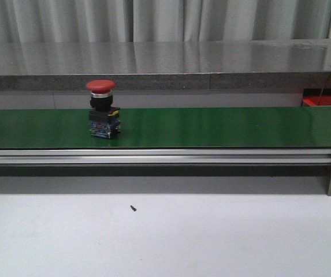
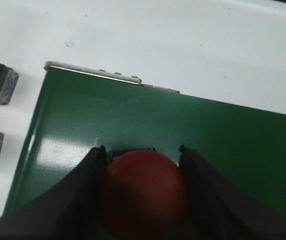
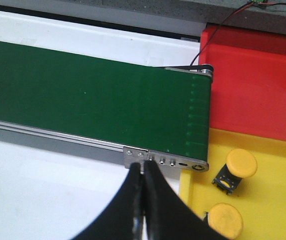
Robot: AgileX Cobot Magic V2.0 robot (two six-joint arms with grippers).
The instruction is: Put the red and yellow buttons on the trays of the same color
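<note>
Between left gripper (image 2: 142,165) fingers, unseen frontally, sits red button (image 2: 143,192).

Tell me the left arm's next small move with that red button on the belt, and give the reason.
Probably open the left gripper. In the left wrist view its fingers stand on either side of the red button, whose cap sits between them, and the jaws are closed on it. The button stands upright on the green belt, so a release should come next.
</note>
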